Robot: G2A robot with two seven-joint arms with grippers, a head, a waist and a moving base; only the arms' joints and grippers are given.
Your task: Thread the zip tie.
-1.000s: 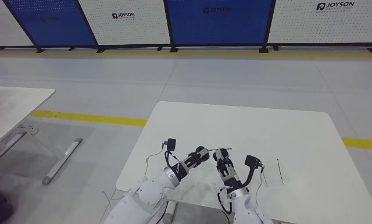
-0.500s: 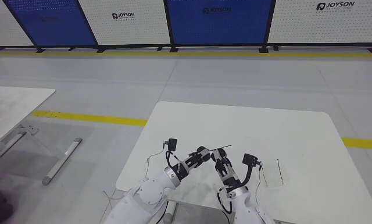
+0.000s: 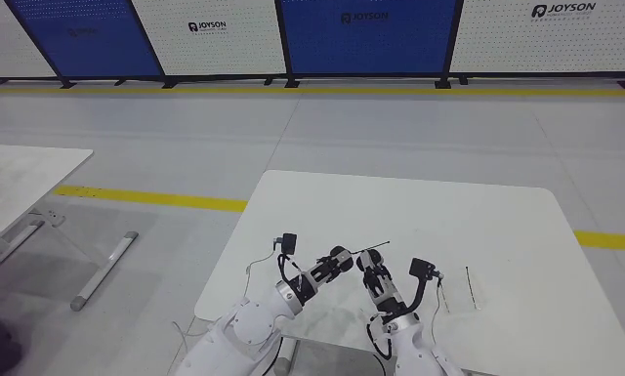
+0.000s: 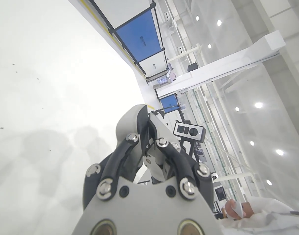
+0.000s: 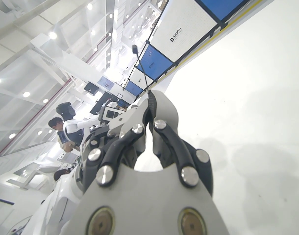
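A thin black zip tie (image 5: 141, 67) sticks out past the tips of my right gripper (image 5: 150, 96), which is shut on it; the tie's small square head is at the free end. From above, the zip tie (image 3: 377, 247) slants over the white table (image 3: 439, 205) from my right gripper (image 3: 368, 262). My left gripper (image 3: 341, 255) sits close beside it, nearly touching. In the left wrist view my left gripper (image 4: 147, 114) is shut, with a thin dark strip (image 4: 146, 133) of the tie pinched between its pads.
To the right of the arms, spare zip ties (image 3: 474, 285) lie on the table beside a clear packet (image 3: 447, 293). The table's near left edge is close to the left arm. Another white table (image 3: 29, 176) stands at far left.
The two grippers have stayed where they were. The free end of the zip tie has tilted a little higher.
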